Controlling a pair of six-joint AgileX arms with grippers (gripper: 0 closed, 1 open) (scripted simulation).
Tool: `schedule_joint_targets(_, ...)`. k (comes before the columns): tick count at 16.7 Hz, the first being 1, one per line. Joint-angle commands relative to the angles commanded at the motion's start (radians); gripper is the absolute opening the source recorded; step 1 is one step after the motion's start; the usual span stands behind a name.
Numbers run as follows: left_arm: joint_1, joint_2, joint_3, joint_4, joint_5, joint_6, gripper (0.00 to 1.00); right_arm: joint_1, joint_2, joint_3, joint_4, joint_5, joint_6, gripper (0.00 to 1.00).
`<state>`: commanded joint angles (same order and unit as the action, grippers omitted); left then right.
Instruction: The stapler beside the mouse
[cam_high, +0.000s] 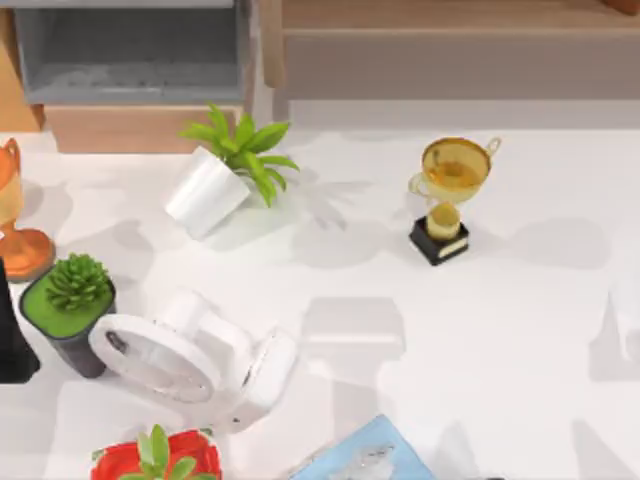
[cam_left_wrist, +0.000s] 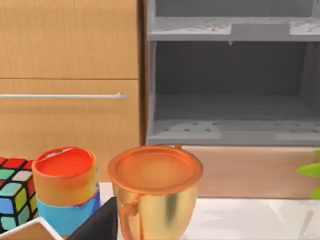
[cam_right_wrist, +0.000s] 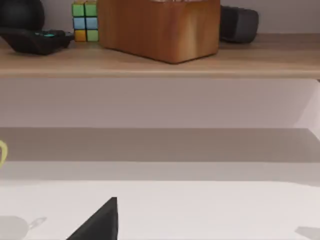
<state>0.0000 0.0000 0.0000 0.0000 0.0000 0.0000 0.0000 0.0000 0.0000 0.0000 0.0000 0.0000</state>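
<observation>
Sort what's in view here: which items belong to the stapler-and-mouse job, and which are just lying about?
Job:
- black mouse-like thing on the wooden shelf, probably the mouse

Lying about:
- gold trophy
- tipped white plant pot
- green plant in dark pot
- copper trophy cup
- colour cube
- wooden box

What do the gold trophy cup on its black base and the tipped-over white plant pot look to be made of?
The gold trophy cup looks like polished metal or metallised plastic: its bowl is glossy, with bright highlights. Its black base seems matt. The white plant pot, lying on its side, looks like smooth glazed ceramic or plastic.
</observation>
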Motion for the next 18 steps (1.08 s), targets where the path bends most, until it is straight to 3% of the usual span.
schedule_joint_targets(7, 0.000, 0.000, 0.000, 0.000, 0.000, 0.000, 1.00, -0.012, 0.143, 0.106, -0.093, 0.001, 0.016, 1.00)
schedule_joint_targets(18, 0.000, 0.000, 0.000, 0.000, 0.000, 0.000, 1.00, -0.045, 0.951, 0.656, -0.484, 0.000, 0.063, 1.00)
